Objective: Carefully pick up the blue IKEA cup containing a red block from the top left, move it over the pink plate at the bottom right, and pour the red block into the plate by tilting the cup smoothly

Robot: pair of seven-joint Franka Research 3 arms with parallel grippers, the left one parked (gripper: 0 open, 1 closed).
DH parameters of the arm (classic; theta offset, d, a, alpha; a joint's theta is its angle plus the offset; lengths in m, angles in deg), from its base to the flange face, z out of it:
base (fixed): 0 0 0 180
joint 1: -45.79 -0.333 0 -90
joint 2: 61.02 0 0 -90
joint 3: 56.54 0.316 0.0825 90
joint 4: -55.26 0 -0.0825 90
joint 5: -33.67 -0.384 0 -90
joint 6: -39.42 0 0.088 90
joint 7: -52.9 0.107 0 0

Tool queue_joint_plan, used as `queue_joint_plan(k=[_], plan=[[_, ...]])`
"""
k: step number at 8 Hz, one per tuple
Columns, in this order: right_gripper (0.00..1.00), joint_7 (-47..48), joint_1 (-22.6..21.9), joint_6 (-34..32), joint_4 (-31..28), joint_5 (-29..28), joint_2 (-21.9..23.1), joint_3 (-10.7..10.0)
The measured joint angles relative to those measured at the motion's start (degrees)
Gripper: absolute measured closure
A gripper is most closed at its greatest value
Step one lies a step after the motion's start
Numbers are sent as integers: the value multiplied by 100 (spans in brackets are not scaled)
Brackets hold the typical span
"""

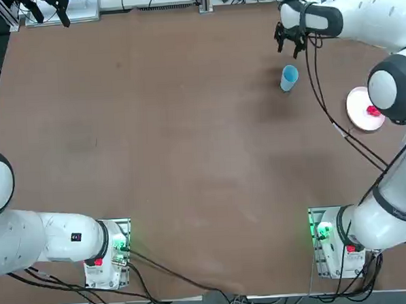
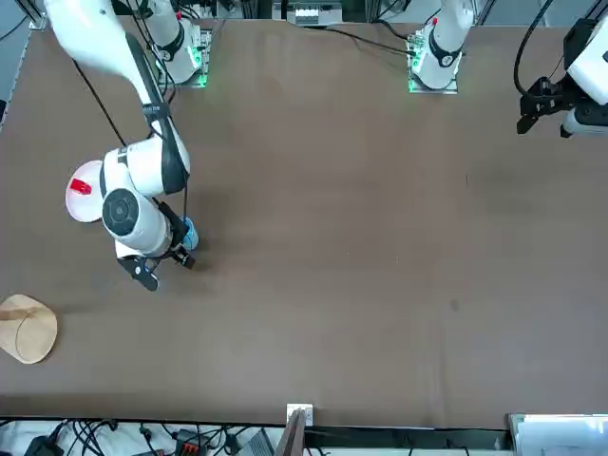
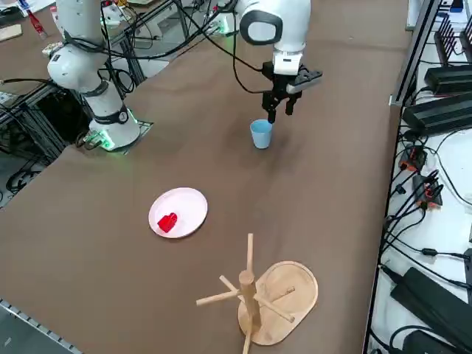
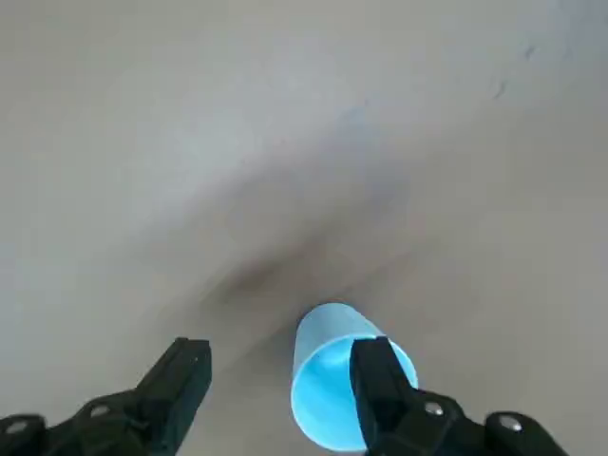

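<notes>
The right gripper point(image 3: 281, 110) hung over the far part of the desk point(image 1: 175, 146), just beside the blue IKEA cup point(image 3: 260, 134) and a little above it, with its fingers point(image 4: 176, 385) spread wide and holding nothing. The cup stood upright on the desk, free of the fingers; in the wrist view one finger lay in front of its rim while the other was well to the side, so the cup was not between them. The red block point(image 3: 167, 221) lay already on the pink plate point(image 3: 188, 203), which was well apart from the cup, nearer to the base of the working arm. I judged that the pouring was done and the cup had been put back down, so little of the task seemed to be left. The main risk from here was the closeness of the fingers to the cup: if the arm moved sideways before it rose, one finger could catch the rim and tip the light cup over or push it along the desk. A second risk was the long arm passing above the plate when it went back; a low pass could knock the plate and throw the block off. The wooden stand point(image 3: 258, 295) near the desk edge was far from the gripper and looked safe.
</notes>
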Motion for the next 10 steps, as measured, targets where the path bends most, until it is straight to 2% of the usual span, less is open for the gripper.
queue_joint_plan(k=[3, 5, 8, 10], plan=[[9, -943, 28, -476, 388, 26, 167, -27], [9, -1671, 153, -559, 586, 29, 173, -66], [8, -2720, 520, -622, 699, 34, 172, -95], [0, -3247, 926, -1043, 1012, 32, 216, -104]])
